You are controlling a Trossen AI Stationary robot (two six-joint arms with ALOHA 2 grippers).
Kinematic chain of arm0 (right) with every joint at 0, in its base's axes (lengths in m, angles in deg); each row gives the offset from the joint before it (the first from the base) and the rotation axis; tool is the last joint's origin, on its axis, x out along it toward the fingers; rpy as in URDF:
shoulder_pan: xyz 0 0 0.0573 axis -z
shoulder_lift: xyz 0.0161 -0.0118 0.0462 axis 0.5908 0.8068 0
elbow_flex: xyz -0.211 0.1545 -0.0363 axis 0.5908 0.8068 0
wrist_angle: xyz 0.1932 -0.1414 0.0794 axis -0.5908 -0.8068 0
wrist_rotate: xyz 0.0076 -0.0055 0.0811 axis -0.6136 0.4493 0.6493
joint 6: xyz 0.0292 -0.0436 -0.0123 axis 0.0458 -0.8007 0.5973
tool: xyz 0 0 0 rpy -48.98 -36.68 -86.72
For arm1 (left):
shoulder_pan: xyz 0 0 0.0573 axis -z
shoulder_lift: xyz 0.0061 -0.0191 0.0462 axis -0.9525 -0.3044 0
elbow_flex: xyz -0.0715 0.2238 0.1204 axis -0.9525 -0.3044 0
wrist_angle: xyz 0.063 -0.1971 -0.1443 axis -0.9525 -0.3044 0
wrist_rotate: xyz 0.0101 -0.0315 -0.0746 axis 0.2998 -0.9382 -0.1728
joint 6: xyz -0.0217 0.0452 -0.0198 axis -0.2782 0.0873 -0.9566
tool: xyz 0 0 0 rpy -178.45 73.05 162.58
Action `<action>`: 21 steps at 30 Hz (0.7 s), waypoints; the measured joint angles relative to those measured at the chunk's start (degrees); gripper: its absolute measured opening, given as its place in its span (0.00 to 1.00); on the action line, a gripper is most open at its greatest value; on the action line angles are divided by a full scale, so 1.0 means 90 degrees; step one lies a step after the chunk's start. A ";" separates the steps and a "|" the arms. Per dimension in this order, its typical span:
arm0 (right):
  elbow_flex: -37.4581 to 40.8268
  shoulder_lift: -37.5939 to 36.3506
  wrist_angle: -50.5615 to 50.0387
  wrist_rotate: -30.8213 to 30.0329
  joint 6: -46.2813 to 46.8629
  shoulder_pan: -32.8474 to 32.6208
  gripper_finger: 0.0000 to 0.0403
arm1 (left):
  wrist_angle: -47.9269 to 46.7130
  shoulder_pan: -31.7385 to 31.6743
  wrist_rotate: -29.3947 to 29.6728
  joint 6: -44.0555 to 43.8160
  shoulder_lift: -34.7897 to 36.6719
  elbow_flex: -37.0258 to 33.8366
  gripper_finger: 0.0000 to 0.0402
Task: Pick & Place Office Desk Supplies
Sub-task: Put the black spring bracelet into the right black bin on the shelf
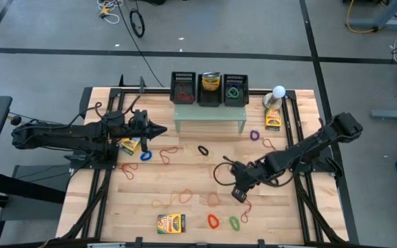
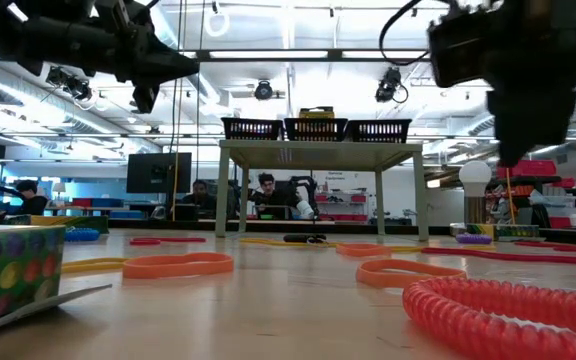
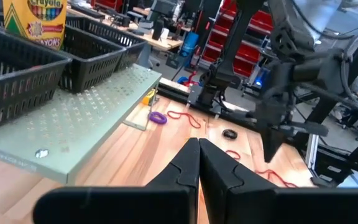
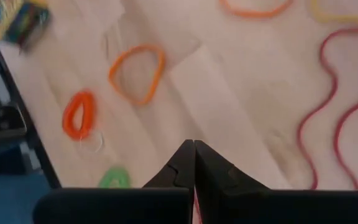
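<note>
From above, rubber bands (image 1: 213, 220) lie scattered across the worktop (image 1: 185, 176), most toward its front edge, where a crayon box (image 1: 171, 223) also lies. The right tool (image 1: 239, 193) hangs low above them, likely picking its next loop. The left tool (image 1: 158, 130) waits beside the pale green stand (image 1: 209, 114).

Left wrist view: its fingers (image 3: 185, 163) are pressed together, holding nothing.

Right wrist view: fingers (image 4: 185, 163) meet, holding nothing, above a thin red band and an orange loop (image 4: 137, 73).

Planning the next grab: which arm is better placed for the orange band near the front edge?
Right. Its gripper hangs near the orange band; the left gripper is up by the stand.
</note>
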 joint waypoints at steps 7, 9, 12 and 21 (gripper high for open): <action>0.0000 0.0000 0.0100 0.0465 -0.0257 -0.0183 0.03 | -0.0009 0.0001 -0.0001 -0.0002 0.0000 0.0000 0.02; 0.0000 0.0002 0.0115 0.0632 -0.0271 -0.0206 0.07 | -0.0005 0.0001 -0.0001 -0.0002 0.0000 0.0000 0.02; 0.0000 0.0002 0.0123 0.0783 -0.0361 -0.0213 0.13 | -0.0005 -0.0001 -0.0001 0.0000 0.0000 0.0000 0.02; 0.0000 0.0002 -0.0519 0.0984 -0.0668 -0.0155 0.26 | -0.0002 0.0001 -0.0001 -0.0002 0.0000 0.0000 0.02</action>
